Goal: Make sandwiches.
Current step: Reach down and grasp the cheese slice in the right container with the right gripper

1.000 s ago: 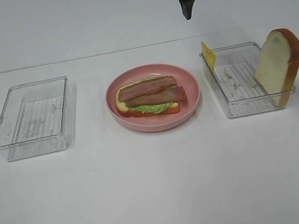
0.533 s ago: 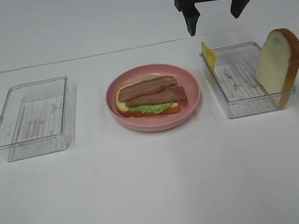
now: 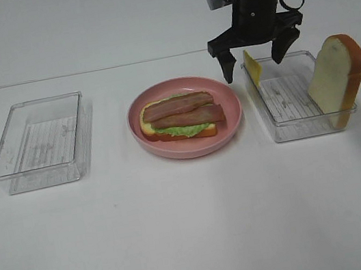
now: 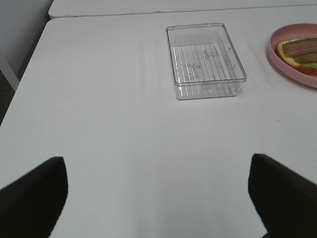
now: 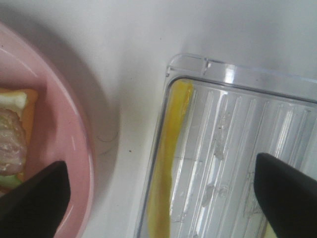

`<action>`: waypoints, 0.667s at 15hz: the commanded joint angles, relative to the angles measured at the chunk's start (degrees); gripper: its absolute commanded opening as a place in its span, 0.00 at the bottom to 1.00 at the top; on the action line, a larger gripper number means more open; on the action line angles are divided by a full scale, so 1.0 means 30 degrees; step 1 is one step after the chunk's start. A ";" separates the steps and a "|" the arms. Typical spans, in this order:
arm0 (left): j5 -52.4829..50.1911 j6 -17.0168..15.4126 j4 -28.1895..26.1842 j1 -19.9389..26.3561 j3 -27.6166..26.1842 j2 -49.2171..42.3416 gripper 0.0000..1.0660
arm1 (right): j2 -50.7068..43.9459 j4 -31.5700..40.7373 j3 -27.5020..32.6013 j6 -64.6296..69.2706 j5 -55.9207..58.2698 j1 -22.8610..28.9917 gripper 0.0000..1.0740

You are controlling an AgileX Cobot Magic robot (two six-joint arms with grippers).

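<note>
The partial sandwich (image 3: 181, 117) lies on the pink plate (image 3: 190, 151): one bread slice, green lettuce and two bacon strips on top. A yellow cheese slice (image 3: 251, 66) leans on the left wall of the right clear tray (image 3: 290, 129). A second bread slice (image 3: 336, 78) stands at that tray's right end. My right gripper (image 3: 252, 62) is open and straddles the cheese from above; in the right wrist view the cheese (image 5: 168, 163) lies between the open gripper's (image 5: 158, 198) fingers. My left gripper (image 4: 158, 198) is open and empty over bare table; the exterior view does not show it.
An empty clear tray (image 3: 38, 134) sits left of the plate and also shows in the left wrist view (image 4: 208, 84). The plate's edge (image 5: 74, 124) lies close beside the right tray's corner (image 5: 188, 62). The white table has a seam along the back.
My right gripper has come straight down, from higher above the cheese slice to around it. Nothing else moved.
</note>
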 commanded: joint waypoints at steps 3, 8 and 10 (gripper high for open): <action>-0.0076 0.0019 -0.0057 0.0057 0.0000 -0.0325 0.85 | 0.0267 0.0076 0.0019 -0.0325 -0.0286 -0.0038 0.73; -0.0076 0.0019 -0.0057 0.0057 0.0000 -0.0325 0.85 | 0.0267 0.0076 0.0019 -0.0095 -0.0382 -0.0038 0.00; -0.0076 0.0019 -0.0057 0.0057 0.0000 -0.0325 0.85 | 0.0267 -0.0076 0.0019 -0.0095 -0.0420 -0.0038 0.00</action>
